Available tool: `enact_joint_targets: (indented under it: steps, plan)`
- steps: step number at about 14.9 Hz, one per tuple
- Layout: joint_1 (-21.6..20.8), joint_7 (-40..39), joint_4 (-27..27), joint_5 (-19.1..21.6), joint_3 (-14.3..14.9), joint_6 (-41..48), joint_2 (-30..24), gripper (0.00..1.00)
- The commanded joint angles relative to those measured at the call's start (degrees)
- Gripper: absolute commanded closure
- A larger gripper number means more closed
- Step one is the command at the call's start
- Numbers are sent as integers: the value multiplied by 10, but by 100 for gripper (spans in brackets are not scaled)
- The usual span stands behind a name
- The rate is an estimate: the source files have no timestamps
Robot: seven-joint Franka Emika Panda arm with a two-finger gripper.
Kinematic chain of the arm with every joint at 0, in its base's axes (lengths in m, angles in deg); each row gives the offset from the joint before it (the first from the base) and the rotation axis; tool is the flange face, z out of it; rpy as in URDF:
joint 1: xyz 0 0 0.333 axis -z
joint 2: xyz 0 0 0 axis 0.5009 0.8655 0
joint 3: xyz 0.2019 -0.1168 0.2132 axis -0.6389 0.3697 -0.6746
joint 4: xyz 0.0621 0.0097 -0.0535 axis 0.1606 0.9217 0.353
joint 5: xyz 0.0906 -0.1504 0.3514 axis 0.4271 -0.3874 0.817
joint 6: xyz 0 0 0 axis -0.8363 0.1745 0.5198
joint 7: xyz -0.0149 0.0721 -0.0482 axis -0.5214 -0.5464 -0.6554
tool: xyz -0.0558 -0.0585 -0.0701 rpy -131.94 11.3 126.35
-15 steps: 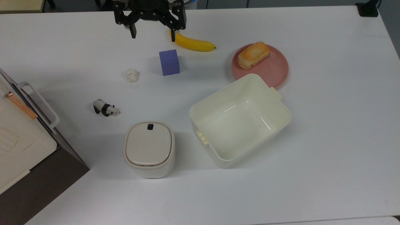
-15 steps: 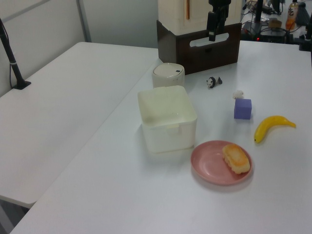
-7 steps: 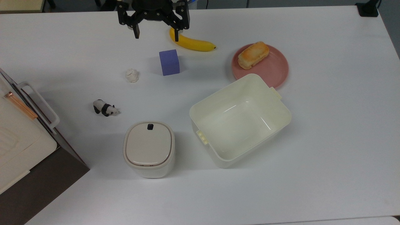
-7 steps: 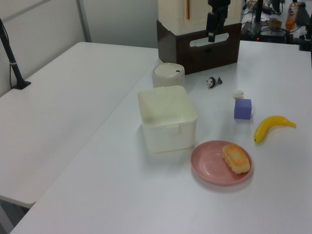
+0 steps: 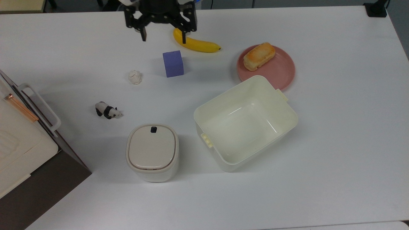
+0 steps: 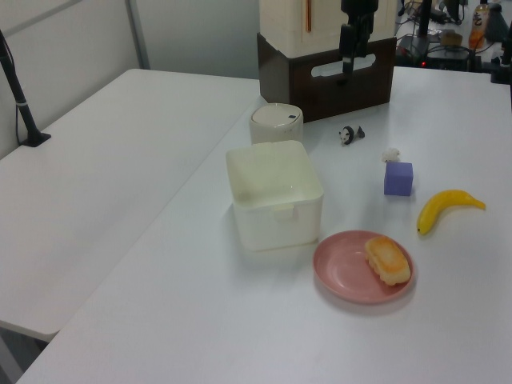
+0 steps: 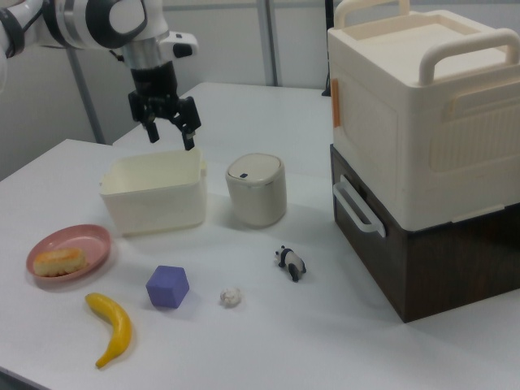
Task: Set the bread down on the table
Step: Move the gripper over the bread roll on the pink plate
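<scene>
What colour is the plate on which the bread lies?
The plate under the bread is pink, shown best in the top view.

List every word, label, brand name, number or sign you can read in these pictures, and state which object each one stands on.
None: no readable text stands on the bread, the pink plate, the cream bin, the lidded container or the stacked boxes.
The bottle's label at the left view's top right is too small to read.

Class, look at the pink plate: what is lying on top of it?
The bread lies on the plate, toward one side. Whatever is beneath the bread is covered.
</scene>
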Motion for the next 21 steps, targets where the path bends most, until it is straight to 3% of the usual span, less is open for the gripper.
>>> enact_joint_targets:
  steps: [1,7,10,13,16,21]
  plan:
    - [-23,-16,45,5,-16,-11,-16,0]
    - [-99,-20,67,15,-25,52,-29,0]
    - [-143,-19,130,16,-31,49,-57,0]
    - [-169,-11,185,19,-31,-14,-73,0]
    - [-204,29,271,16,-31,-163,-88,0]
    - [-256,67,321,16,-31,-179,-119,0]
